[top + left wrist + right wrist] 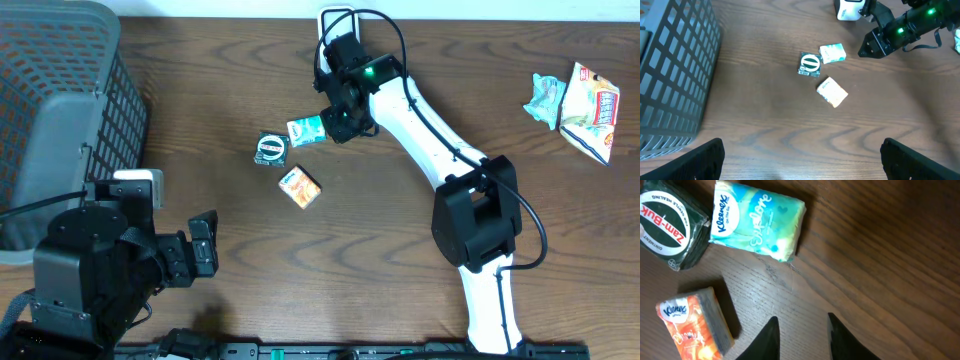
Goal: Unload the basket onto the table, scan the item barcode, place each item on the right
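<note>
Table (380,260): plain brown wood grain.
Right gripper (801,330): your jaws narrowly parted, empty — near the blue tissue pack (757,222).
Left gripper (802,155): wide, empty.

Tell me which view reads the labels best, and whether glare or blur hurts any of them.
Right wrist: sharp, evenly lit, lettering on the Zam-Buk tin and blue Kleenex pack legible, only soft shadows. Left wrist: no glare, but the same items are small and their print unreadable. Overhead: even light, labels too small to read.
</note>
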Tool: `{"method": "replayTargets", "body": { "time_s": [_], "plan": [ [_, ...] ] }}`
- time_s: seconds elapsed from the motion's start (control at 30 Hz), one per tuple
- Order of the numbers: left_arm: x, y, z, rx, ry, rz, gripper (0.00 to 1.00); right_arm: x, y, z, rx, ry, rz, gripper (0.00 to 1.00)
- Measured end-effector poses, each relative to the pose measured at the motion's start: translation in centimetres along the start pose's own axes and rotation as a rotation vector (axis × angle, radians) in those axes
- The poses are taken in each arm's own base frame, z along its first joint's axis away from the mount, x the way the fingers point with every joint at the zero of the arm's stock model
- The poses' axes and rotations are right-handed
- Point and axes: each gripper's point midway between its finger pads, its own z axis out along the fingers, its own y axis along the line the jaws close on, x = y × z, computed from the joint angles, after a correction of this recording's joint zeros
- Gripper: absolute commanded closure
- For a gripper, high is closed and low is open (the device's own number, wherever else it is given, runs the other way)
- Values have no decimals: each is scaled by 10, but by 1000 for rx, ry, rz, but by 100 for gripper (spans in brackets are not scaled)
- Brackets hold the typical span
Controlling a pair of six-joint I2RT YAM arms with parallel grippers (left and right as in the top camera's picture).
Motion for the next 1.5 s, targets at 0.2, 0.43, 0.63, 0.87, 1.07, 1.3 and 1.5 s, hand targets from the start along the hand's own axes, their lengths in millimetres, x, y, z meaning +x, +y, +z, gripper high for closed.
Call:
{"method": "replayTargets", "body": {
  "time_s": [0.2,0.43,0.63,0.87,1.07,1.3,1.5],
  "plan": [
    [0,0,0,0,0,0,2,0,-1,8,-1,-10,-1,94],
    [0,0,0,0,0,0,2,30,5,37,-39,64,4,97],
    [0,0,0,0,0,0,2,46,35,46,-179,104,0,96],
    [0,0,0,0,0,0,2,44,80,43,-300,92,-52,96],
    [0,0,0,0,0,0,2,54,115,43,-338,122,-112,99],
    [0,0,0,0,0,0,2,71,136,41,-355,180,-134,98],
    [0,0,0,0,0,0,2,65,129,35,-340,161,-110,82]
  ]
}}
